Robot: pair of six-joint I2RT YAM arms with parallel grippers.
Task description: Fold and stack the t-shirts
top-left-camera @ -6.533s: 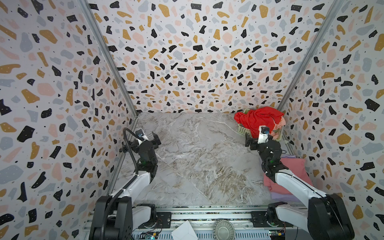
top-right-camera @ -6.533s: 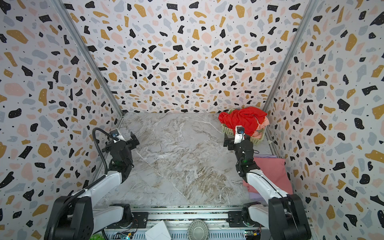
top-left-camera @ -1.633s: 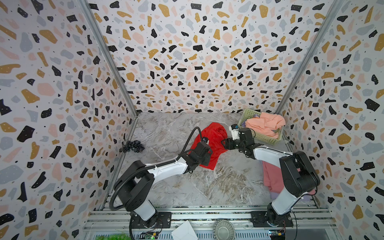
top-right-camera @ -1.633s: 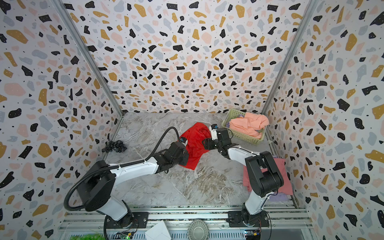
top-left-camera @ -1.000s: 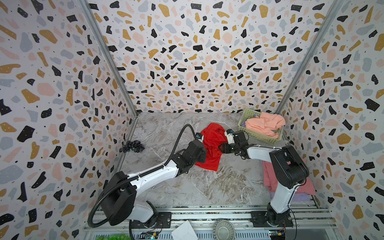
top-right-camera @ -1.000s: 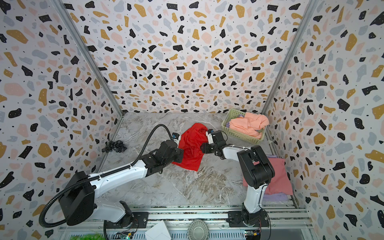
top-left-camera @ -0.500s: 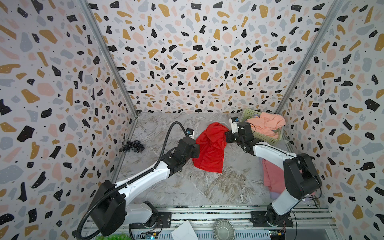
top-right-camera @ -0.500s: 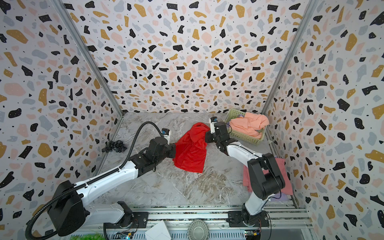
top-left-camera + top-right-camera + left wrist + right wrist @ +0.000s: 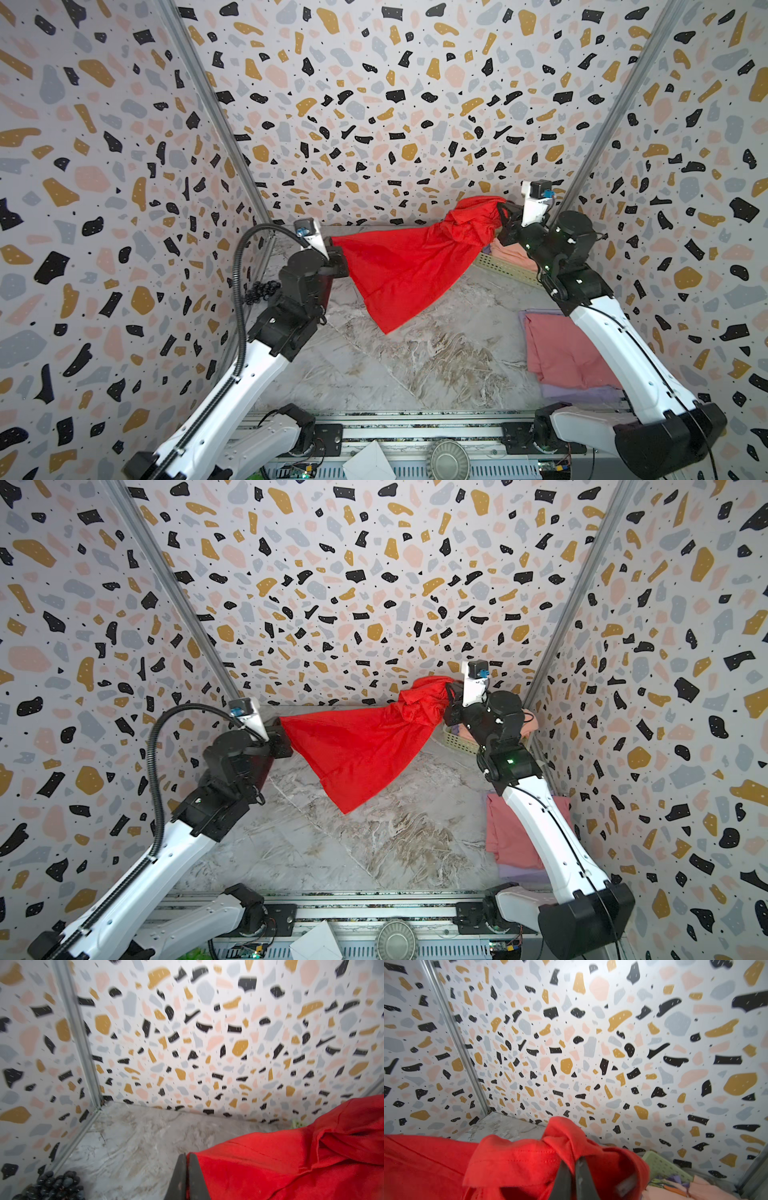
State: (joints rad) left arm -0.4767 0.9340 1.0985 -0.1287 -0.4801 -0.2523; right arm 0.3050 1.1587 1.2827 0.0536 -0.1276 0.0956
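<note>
A bright red t-shirt [image 9: 407,266] [image 9: 357,750] hangs stretched in the air between my two grippers, its lowest corner dangling just over the marble table. My left gripper [image 9: 338,259] [image 9: 284,737] is shut on the shirt's left edge; in the left wrist view the left gripper [image 9: 187,1155] pinches the red cloth [image 9: 291,1157]. My right gripper [image 9: 500,212] [image 9: 449,692] is shut on a bunched part higher up near the back wall; in the right wrist view the right gripper [image 9: 572,1159] is buried in red folds [image 9: 519,1157].
A pale green basket [image 9: 503,266] [image 9: 660,1161] with a peach shirt [image 9: 509,249] [image 9: 699,1186] sits at the back right. A folded dusty pink shirt [image 9: 561,353] lies on a lavender one [image 9: 582,392] at the right edge. A dark beaded cluster [image 9: 262,289] [image 9: 54,1186] lies by the left wall.
The right gripper has shut on the red shirt. Both arms have risen and drawn apart, lifting the shirt off the table and spreading it between them.
</note>
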